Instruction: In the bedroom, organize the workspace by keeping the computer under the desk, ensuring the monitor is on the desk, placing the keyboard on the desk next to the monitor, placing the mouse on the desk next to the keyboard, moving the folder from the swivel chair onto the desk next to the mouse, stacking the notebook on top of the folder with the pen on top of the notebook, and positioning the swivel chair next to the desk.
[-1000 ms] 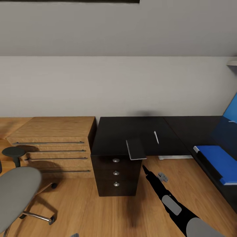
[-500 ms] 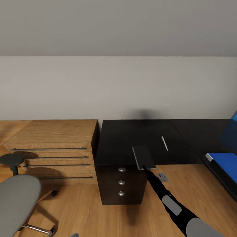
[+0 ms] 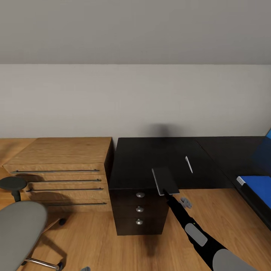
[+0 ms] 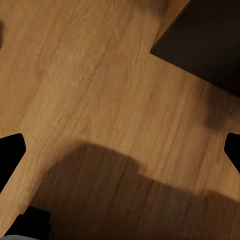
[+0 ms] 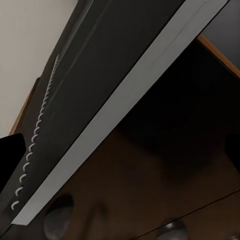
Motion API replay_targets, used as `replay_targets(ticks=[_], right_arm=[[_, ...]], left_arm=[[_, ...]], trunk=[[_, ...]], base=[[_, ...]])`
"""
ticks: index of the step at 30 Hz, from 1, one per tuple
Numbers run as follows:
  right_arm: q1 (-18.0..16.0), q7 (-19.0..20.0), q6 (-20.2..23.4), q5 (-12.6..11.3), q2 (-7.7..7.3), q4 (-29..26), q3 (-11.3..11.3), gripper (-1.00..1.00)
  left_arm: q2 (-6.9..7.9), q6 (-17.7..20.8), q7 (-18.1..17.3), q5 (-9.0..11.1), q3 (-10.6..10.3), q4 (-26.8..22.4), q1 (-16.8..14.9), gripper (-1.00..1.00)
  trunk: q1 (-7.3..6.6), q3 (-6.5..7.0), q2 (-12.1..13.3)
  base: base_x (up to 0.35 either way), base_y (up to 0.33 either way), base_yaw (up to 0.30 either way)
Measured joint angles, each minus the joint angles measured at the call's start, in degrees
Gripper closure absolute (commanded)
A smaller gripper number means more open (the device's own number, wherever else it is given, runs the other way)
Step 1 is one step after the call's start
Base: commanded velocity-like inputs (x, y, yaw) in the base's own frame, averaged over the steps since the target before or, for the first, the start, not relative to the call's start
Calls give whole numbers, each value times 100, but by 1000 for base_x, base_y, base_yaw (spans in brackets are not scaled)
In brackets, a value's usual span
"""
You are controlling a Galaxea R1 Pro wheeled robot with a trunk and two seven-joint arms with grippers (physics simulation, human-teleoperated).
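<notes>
While your right gripper (image 3: 166,194) is open at the thin grey notebook with its spiral edge (image 3: 164,180) at the near rim of the black drawer cabinet (image 3: 140,210), the stacking step is underway: carry it right onto the bright blue folder (image 3: 259,188) on the glossy black desk (image 3: 241,152). Left gripper (image 4: 120,150) hangs spread over floor. Since a second ago, the view swung left.

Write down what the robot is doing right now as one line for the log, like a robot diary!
right gripper: open at notebook | notebook: at front edge of black drawer unit | pen: lying on black top | folder: on desk at right | left gripper: open over floor
</notes>
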Motion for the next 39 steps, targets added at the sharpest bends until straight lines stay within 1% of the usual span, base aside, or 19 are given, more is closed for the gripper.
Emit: replay_targets(ticks=[39], right_arm=[[0,14,18,-36,-34,0,-18,-100]], left_arm=[[-2,0,0,-1,-5,0,-1,-100]], trunk=[[0,0,0]], base=[[0,0,0]])
